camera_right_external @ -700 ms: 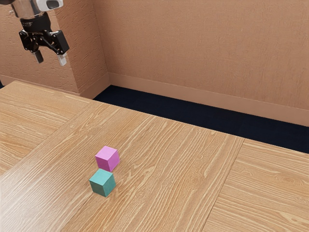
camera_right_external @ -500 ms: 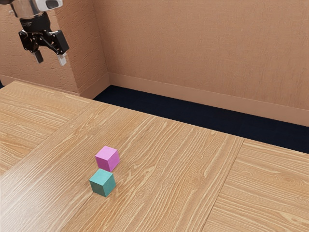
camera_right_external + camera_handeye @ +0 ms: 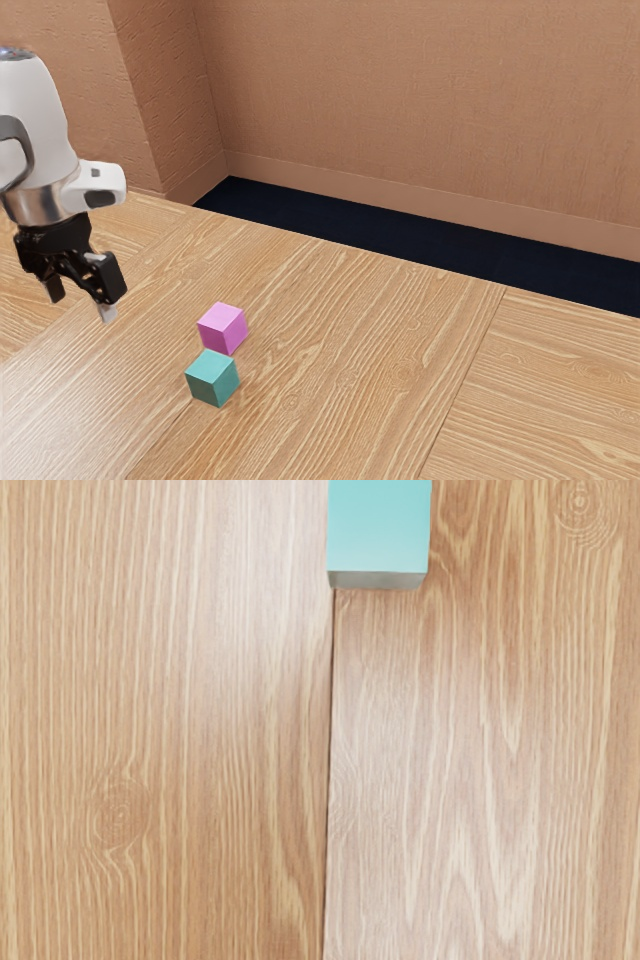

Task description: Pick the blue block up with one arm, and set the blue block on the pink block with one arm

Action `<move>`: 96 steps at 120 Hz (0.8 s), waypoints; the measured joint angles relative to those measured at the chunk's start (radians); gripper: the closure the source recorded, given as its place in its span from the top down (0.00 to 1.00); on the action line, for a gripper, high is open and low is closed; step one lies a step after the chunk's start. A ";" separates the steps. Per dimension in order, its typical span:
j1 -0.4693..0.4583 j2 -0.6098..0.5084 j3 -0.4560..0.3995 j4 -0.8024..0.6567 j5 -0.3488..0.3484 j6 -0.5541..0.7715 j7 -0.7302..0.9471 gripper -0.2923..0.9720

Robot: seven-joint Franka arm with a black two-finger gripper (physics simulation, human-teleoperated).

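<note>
Approach to the grasp. The black two-finger gripper (image 3: 80, 303) hangs low over the light wooden table (image 3: 400, 360) with its fingers spread wide and holding nothing. It is well to the exterior view's left of the small teal-blue cube (image 3: 212, 377), which rests on the table just beside the small pink cube (image 3: 222, 327). A sound grasp probably requires centring over the blue cube, squaring the fingers to two opposite faces, and descending clear of the pink neighbour.

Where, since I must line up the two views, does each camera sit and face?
Exterior view: beside the arm, above the table, looking down across it at the pink block and blue block; the white arm and open pincer hang at its left.
Wrist view: on the hand, facing down at the table's seam and the blue block.
Shared: blue block, table.
</note>
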State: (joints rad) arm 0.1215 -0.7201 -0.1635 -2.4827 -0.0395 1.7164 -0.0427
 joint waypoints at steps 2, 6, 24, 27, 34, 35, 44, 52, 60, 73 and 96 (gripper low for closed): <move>0.000 0.020 -0.012 -0.015 0.000 0.029 -0.008 0.77; 0.000 0.082 -0.029 -0.033 -0.001 0.088 -0.022 0.77; -0.001 0.329 -0.065 -0.049 -0.055 0.335 -0.061 0.77; -0.001 0.364 -0.072 -0.049 -0.064 0.380 -0.064 0.77; -0.002 0.425 -0.093 -0.047 -0.095 0.468 -0.071 0.77; -0.002 0.431 -0.096 -0.047 -0.100 0.480 -0.072 0.77; 0.003 0.486 -0.107 -0.041 -0.132 0.574 -0.071 0.77; 0.007 0.531 -0.082 -0.035 -0.138 0.646 -0.057 0.77; 0.011 0.552 -0.063 -0.031 -0.131 0.696 -0.034 0.77; 0.012 0.579 -0.035 -0.026 -0.089 0.739 0.010 0.77; 0.023 0.655 -0.027 -0.008 -0.073 0.757 0.078 0.77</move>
State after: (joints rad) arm 0.1447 -0.0654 -0.1904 -2.4905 -0.1129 2.4735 0.0352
